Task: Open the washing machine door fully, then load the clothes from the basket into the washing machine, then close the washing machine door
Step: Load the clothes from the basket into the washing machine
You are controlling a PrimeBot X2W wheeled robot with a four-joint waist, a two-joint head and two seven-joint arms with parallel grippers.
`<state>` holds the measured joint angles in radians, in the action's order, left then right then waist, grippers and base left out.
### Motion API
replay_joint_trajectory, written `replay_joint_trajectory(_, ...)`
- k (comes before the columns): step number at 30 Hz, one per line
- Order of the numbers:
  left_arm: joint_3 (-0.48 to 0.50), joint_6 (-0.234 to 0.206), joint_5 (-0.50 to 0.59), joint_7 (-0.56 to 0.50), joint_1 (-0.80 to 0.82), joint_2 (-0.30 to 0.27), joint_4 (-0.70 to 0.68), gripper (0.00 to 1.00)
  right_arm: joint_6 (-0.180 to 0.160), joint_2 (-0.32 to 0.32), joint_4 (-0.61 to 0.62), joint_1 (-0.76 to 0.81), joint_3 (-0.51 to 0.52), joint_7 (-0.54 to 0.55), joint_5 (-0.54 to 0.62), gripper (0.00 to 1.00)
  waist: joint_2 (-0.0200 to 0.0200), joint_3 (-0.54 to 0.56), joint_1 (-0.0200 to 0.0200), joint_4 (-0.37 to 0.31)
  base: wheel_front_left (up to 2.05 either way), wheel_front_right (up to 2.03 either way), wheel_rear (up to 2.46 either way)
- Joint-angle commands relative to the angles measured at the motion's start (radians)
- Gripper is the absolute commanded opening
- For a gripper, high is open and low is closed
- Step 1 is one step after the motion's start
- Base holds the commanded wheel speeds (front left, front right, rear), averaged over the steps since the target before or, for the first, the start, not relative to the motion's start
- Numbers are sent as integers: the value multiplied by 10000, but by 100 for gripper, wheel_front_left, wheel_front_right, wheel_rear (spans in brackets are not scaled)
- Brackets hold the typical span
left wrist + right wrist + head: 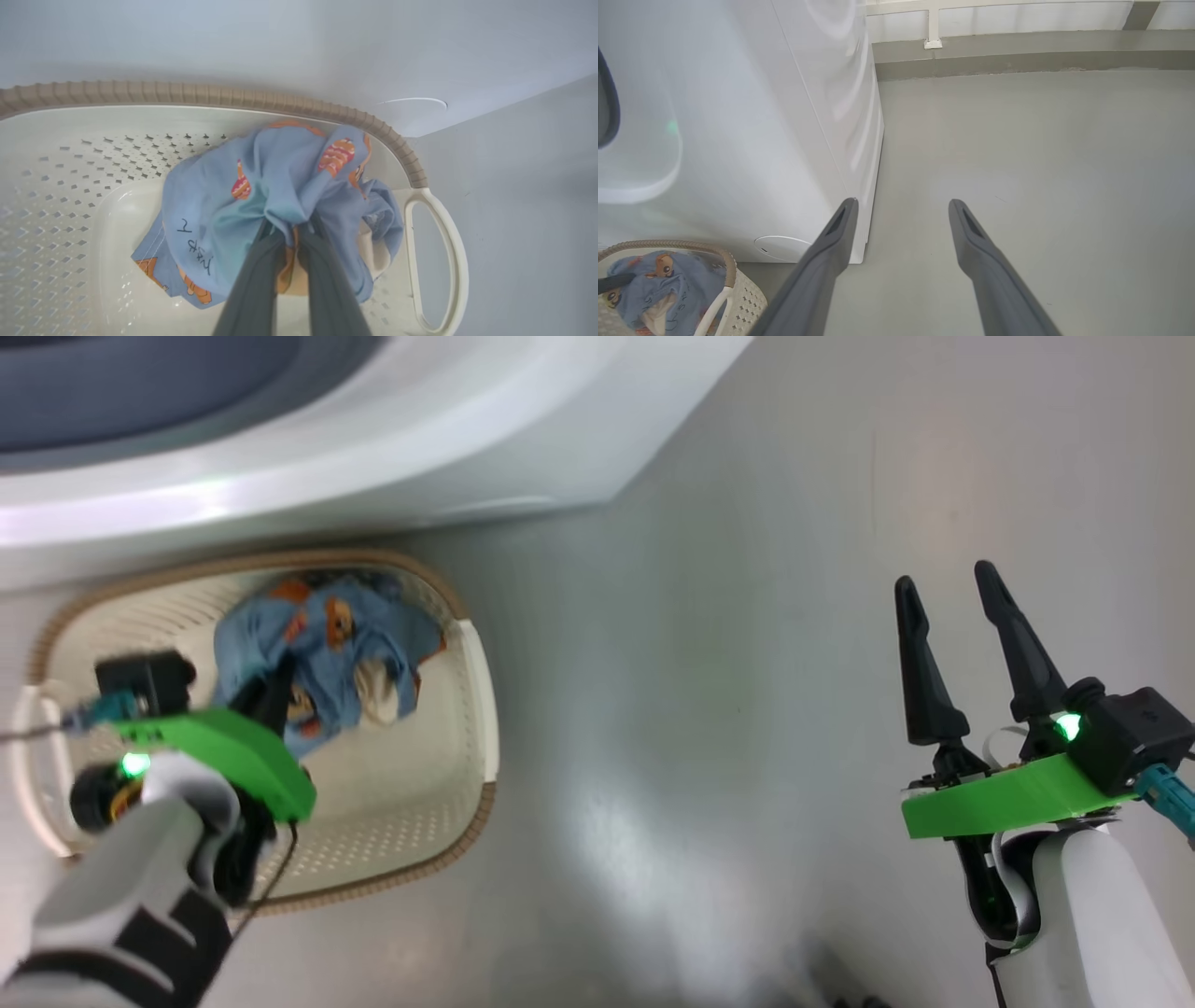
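Note:
The cream basket (471,709) with its brown rim stands on the floor against the white washing machine (373,439). Inside lie the clothes (327,644), light blue with orange cartoon faces. My left gripper (289,226) reaches down into the basket (70,186) and is shut on a fold of the clothes (280,182), the fabric bunched between its two dark fingers. My right gripper (957,607) hovers open over bare floor at the right, holding nothing; its fingers (831,238) point past the machine's corner (784,140). The washing machine door is partly in view.
Grey floor (728,709) spreads to the right of the basket and machine. A low wall ledge (1017,56) runs along the far end of the floor. The basket's white side handle (448,261) lies to the right of my left fingers.

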<state>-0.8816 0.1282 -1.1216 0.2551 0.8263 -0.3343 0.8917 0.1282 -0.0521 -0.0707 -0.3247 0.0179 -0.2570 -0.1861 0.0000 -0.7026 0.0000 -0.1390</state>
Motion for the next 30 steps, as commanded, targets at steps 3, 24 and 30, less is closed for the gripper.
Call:
replay_joint_trajectory(3, 1128, 25, 734, 65, -878, -240, -472, 0, 25, -122, -18, 411, -219, -48, -33, 100, 0, 1257, 0, 585, 0, 0, 0)
replay_joint_trajectory(24, 6114, 25, 4708, 66, -4936, 323, -3778, 0, 25, -753, -497, 2351, 167, -48, -354, 100, 0, 4731, 0, 1219, 0, 0, 0)
replay_joint_trajectory(30, 7081, 25, 5568, 66, -6112, 561, -4913, 0, 25, -798, -477, 2970, 375, -48, -422, 100, 0, 5394, 0, 1293, 0, 0, 0)
